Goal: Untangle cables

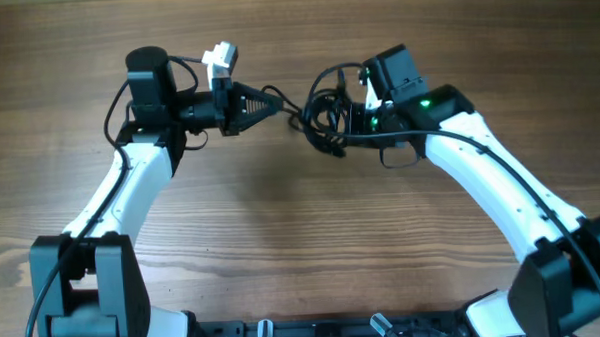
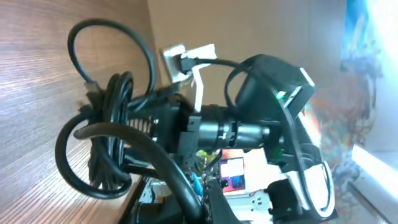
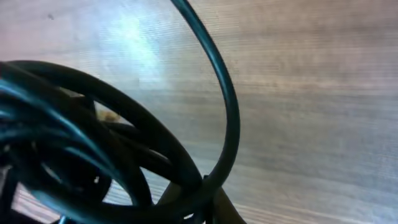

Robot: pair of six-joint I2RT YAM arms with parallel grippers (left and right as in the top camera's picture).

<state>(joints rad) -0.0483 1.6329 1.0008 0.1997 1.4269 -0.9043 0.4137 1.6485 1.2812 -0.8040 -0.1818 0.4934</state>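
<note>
Our left gripper (image 1: pixel 276 105) pinches one strand (image 1: pixel 291 110); the right gripper (image 1: pixel 351 119) clamps the cables (image 1: pixel 323 119). We should draw them apart slowly, without tightening knots.

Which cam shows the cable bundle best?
Left wrist: the whole cable bundle shows large, loops distinct. Overhead shows it small and dense; right wrist catches only a few blurred loops up close.
</note>
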